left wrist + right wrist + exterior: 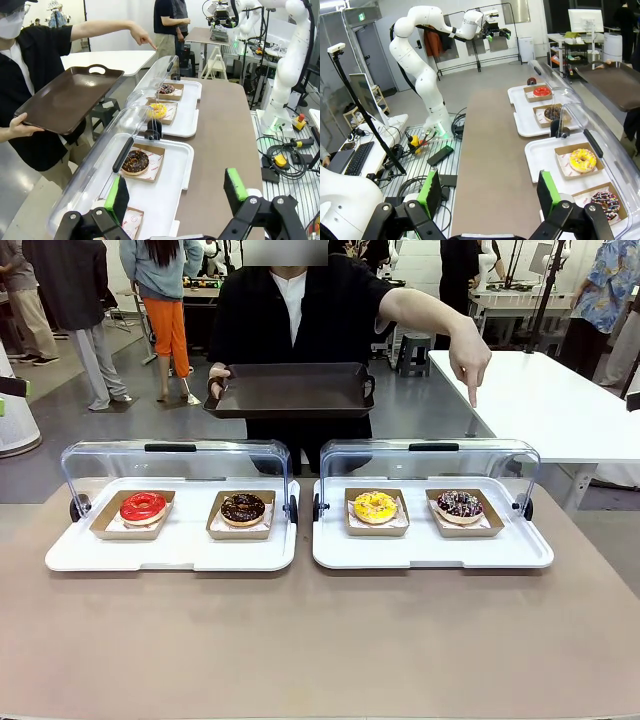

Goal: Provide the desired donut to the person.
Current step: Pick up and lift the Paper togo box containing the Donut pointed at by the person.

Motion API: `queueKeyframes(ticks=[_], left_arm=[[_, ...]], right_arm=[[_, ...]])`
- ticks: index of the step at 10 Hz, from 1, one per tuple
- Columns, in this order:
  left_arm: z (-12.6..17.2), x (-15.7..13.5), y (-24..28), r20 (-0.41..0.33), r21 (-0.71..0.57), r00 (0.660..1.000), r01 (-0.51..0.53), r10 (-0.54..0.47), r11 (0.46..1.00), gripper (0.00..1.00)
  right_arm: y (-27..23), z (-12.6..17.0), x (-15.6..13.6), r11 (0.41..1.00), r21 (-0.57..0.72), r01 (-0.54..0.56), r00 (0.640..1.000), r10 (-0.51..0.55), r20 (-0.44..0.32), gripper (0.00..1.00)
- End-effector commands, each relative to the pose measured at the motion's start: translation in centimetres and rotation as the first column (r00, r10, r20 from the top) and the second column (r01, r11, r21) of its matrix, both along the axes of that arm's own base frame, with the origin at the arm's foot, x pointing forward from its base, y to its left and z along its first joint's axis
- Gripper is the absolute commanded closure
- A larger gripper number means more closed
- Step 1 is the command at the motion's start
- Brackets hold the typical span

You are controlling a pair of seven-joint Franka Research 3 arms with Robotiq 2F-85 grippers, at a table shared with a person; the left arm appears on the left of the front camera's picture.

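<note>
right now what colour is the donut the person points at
Dark chocolate, pale sprinkles; the sprinkled donut shows best in front view.

No legible text (paper liner (156, 168) print blurs).

Setting: robotics lab in an open hall. What tells you so:
- white jointed robot arm (425, 80) on a slotted metal base plate (420, 167)
- black keyboard (360, 157) and flat dark monitor (362, 95) nearby
- yellow stop-button box with red cap (280, 161) among loose black cables (272, 145)
- long white table (540, 400) beyond yours, on a grey floor (150, 430)
</note>
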State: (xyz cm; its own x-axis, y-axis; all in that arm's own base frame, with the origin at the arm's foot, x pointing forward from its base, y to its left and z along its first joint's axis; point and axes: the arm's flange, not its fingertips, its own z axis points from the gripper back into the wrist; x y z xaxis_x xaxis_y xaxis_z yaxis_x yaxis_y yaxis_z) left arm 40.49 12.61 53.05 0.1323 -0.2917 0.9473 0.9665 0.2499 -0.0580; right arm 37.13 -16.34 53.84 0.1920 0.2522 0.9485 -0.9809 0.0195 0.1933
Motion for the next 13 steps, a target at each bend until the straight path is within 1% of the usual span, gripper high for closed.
queueKeyframes(ticks=[1,2,3,4,5,6,7,8,10,11,12,13], left_arm=[[0.0,0.0,0.0,0.002,-0.006,1.000,0.001,-0.001,1.000,0.00],[0.0,0.0,0.0,0.002,-0.006,1.000,0.001,-0.001,1.000,0.00],[0.0,0.0,0.0,0.002,-0.006,1.000,0.001,-0.001,1.000,0.00],[0.0,0.0,0.0,0.002,-0.006,1.000,0.001,-0.001,1.000,0.00],[0.0,0.0,0.0,0.002,-0.006,1.000,0.001,-0.001,1.000,0.00],[0.0,0.0,0.0,0.002,-0.006,1.000,0.001,-0.001,1.000,0.00],[0.0,0.0,0.0,0.002,-0.006,1.000,0.001,-0.001,1.000,0.00],[0.0,0.0,0.0,0.002,-0.006,1.000,0.001,-0.001,1.000,0.00],[0.0,0.0,0.0,0.002,-0.006,1.000,0.001,-0.001,1.000,0.00],[0.0,0.0,0.0,0.002,-0.006,1.000,0.001,-0.001,1.000,0.00],[0.0,0.0,0.0,0.002,-0.006,1.000,0.001,-0.001,1.000,0.00],[0.0,0.0,0.0,0.002,-0.006,1.000,0.001,-0.001,1.000,0.00]], right_arm=[[0.0,-0.1,0.0,1.000,0.008,-0.006,1.000,0.006,0.001,0.00],[0.0,0.0,0.0,1.000,0.000,0.000,1.000,0.000,0.000,0.00],[0.9,0.3,-0.4,0.994,-0.105,-0.012,1.000,0.011,-0.003,0.00],[1.9,0.5,-0.7,0.971,-0.239,-0.012,1.000,0.016,0.016,0.00],[3.2,0.6,-1.0,0.938,-0.344,-0.037,0.999,0.041,0.005,0.00],[5.0,0.5,-1.1,0.886,-0.460,-0.051,0.998,0.063,0.010,0.00],[7.0,0.1,-1.0,0.821,-0.568,-0.056,0.996,0.086,0.026,0.00],[8.5,-0.5,-1.1,0.765,-0.642,-0.050,0.992,0.115,0.060,0.00],[11.6,-3.4,-1.2,0.650,-0.759,-0.033,0.973,0.194,0.124,0.00],[12.8,-5.0,-1.0,0.615,-0.788,-0.026,0.969,0.208,0.130,0.00],[13.8,-6.5,-0.4,0.594,-0.804,-0.024,0.971,0.206,0.123,0.00],[14.6,-7.9,0.6,0.584,-0.812,0.004,0.972,0.189,0.140,0.00]])
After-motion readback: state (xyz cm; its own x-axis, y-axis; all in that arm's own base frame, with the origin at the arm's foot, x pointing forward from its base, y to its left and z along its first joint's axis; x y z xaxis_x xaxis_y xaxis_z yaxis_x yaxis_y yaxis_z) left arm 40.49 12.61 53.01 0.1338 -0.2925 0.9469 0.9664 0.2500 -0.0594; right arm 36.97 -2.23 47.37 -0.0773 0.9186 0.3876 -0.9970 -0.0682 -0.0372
